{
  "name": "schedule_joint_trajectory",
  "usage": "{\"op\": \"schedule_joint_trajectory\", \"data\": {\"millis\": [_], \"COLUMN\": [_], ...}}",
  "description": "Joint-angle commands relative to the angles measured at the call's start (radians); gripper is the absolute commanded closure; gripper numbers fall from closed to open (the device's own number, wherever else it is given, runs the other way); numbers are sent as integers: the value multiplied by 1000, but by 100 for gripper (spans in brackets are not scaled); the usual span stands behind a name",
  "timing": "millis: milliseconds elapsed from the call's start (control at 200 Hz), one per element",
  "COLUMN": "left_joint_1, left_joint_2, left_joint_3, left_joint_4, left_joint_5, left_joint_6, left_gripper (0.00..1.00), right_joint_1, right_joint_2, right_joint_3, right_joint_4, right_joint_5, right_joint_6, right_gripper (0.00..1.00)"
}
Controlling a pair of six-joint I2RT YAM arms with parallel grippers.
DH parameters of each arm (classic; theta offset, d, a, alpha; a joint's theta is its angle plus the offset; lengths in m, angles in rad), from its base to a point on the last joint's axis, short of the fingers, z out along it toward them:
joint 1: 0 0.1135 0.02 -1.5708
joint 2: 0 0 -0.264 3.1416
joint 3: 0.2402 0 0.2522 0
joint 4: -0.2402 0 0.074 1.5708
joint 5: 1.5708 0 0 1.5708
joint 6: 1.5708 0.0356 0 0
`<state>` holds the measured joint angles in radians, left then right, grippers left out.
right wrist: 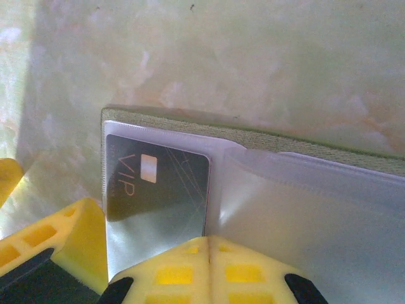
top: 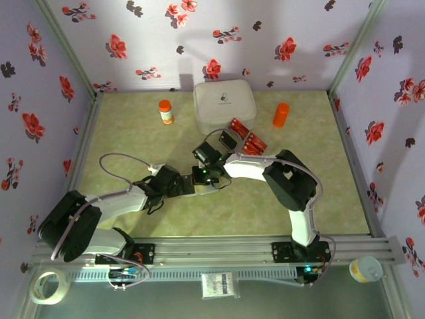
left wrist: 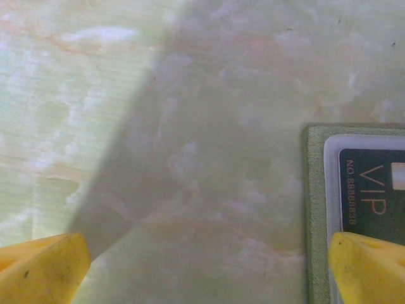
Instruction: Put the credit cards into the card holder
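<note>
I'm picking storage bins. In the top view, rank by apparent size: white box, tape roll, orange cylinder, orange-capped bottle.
1. white box
2. tape roll, though it lies off the table, perhaps nearer the camera
3. orange cylinder and orange-capped bottle look about alike; I won't rank them.

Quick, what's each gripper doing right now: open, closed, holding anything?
Left gripper: open, holding nothing, over the edge of the card holder.
Right gripper: shut, tips beside the dark VIP card, nothing visibly held.
</note>
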<state>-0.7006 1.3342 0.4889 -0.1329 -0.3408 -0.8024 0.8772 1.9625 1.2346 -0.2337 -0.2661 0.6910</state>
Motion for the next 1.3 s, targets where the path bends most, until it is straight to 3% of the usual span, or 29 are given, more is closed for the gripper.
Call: {"op": "schedule_joint_trajectory", "data": {"millis": [0,515,930,1295], "left_joint_1": [20,19,-68,-124], "left_joint_2": [10,-117,-48,47], "left_joint_3": [-25,86,221,231], "left_joint_4": [-84,-172,-155,-77], "left_joint_5": [22,54,69,89], "left_joint_6": [-6,5,3,-15], "left_gripper": [0,0,0,0], "right_joint_1": [-25,-150,-152,-170], "right_joint_2": [-83,-144,-57,-18], "right_joint_3": [-21,-57,16,29], "right_joint_4": [-1,-55,-124,-131], "right_joint_5": [-3,-19,-37,-44], "right_joint_6": [7,-109,-171,-182], "right_gripper": [91,88,94,96]}}
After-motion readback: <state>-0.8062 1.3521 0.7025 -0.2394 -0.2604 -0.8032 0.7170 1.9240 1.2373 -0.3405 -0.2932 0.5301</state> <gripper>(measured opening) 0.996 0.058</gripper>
